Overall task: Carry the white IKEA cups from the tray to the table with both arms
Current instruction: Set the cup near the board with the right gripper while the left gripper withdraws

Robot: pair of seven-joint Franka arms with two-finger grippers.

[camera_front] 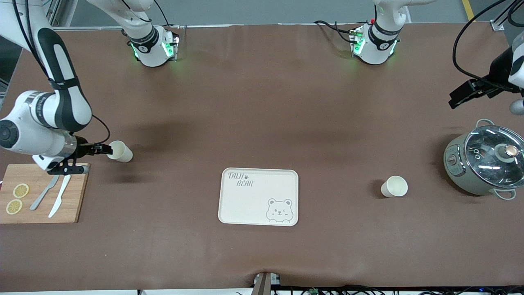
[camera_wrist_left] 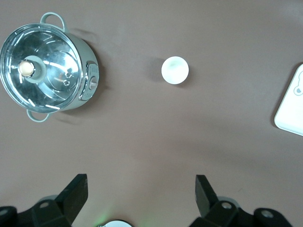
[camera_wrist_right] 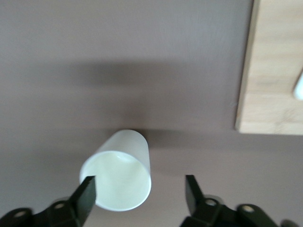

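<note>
One white cup (camera_front: 119, 151) stands on the brown table beside the cutting board, at the right arm's end. My right gripper (camera_front: 92, 157) is open just above it; in the right wrist view (camera_wrist_right: 140, 187) one finger overlaps the rim of this cup (camera_wrist_right: 120, 177), and most of the cup lies between the fingers, off-centre. The second white cup (camera_front: 394, 186) stands near the pot at the left arm's end. My left gripper (camera_front: 460, 98) is open and empty, high above that end (camera_wrist_left: 140, 189), with this cup (camera_wrist_left: 175, 70) well below it.
A cream bear tray (camera_front: 254, 200) lies mid-table, nearer the front camera; its corner shows in the left wrist view (camera_wrist_left: 291, 104). A lidded pot (camera_front: 487, 164) (camera_wrist_left: 45, 66) stands at the left arm's end. A wooden cutting board (camera_front: 73, 205) (camera_wrist_right: 274, 71) holds lemon slices (camera_front: 20, 190) and cutlery (camera_front: 59, 196).
</note>
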